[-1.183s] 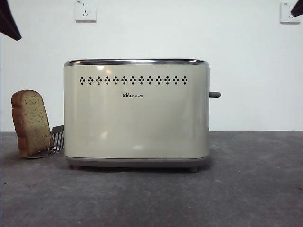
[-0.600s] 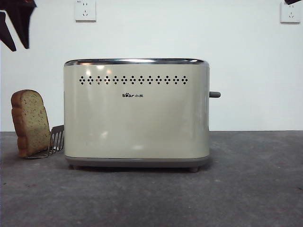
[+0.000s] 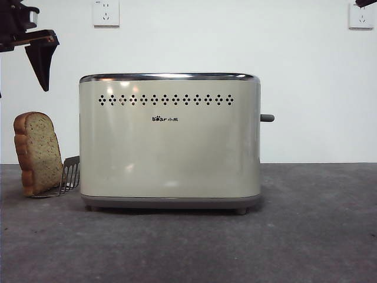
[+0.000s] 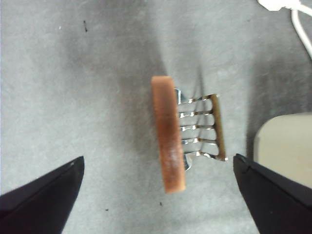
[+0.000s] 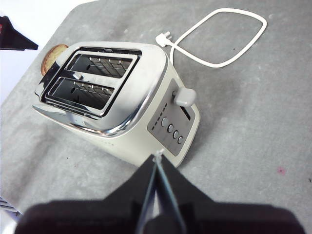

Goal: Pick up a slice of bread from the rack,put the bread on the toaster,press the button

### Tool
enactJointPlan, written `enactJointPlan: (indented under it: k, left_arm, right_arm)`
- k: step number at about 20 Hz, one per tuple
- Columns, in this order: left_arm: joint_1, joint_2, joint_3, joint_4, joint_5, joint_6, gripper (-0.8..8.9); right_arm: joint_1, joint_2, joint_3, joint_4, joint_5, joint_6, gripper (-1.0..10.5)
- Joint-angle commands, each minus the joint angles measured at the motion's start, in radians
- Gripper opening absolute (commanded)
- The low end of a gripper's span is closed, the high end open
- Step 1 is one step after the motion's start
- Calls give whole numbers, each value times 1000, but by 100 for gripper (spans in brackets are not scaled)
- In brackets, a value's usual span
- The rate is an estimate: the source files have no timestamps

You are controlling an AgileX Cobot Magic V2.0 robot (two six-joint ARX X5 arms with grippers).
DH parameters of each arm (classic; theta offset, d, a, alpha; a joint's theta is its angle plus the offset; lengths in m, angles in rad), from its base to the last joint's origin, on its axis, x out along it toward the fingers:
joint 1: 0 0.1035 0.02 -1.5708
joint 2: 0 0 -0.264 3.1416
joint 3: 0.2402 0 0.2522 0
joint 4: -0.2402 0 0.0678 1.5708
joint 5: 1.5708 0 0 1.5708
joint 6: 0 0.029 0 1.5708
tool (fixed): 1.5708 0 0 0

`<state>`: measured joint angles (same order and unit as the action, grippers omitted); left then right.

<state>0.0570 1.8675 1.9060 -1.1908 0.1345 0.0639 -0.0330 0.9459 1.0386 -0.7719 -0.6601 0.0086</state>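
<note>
- The left gripper (image 4: pixel 158 195) hangs high over the table's end beside the toaster, pointing straight down; its two black jaws are spread wide apart with nothing between them.
- In the front view a dark arm part and one pointed black jaw show at the upper corner, above the slice of bread (image 3: pixel 38 153) and well clear of it.
- That slice stands upright, tilted a little, in the small silver rack (image 3: pixel 69 174), which sits just beside the cream toaster (image 3: pixel 169 141).
- From the left wrist camera, the slice's brown crust edge (image 4: pixel 168 134) and the rack's tines (image 4: pixel 202 127) lie below the spread jaws.
- The grey button (image 3: pixel 267 118) sticks out from the toaster's far narrow end.
- The right gripper (image 5: pixel 160 163) hovers high and well to the right of the toaster's control end, jaws pressed together, holding nothing; both toaster slots look empty.
</note>
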Motion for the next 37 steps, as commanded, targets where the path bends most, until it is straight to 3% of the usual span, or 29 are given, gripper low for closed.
enactJointPlan:
  k: [1,6,10,12,15,18,25,37]
  left_arm:
    - [4,53,1,3,6,16,554]
    - [3,130,1,18,30,16,537]
    - [3,151,1,35,32,16,434]
    - [2,151,1,44,80,16,430]
    - [-11,153,1,43,89,16,314]
    - [-17,154,1,55,89,16,306]
    - [-16,154,1,58,74,18,-3]
    - [-7,152,47,50,158,9,-9]
  right_arm:
    - [1,3,2,-4,-4,-10,-2]
    - [1,7,2,-34,-3,-11,-2]
    - [1,7,2,-41,-2,-13,-2]
    - [1,8,2,-37,-2,-13,-2]
    - [1,10,2,-37,-2,-13,-2]
    - [1,17,2,-38,-2,-13,-2]
    - [1,20,2,-40,-2,-13,-2]
    - [1,21,2,-41,-1,-13,-2]
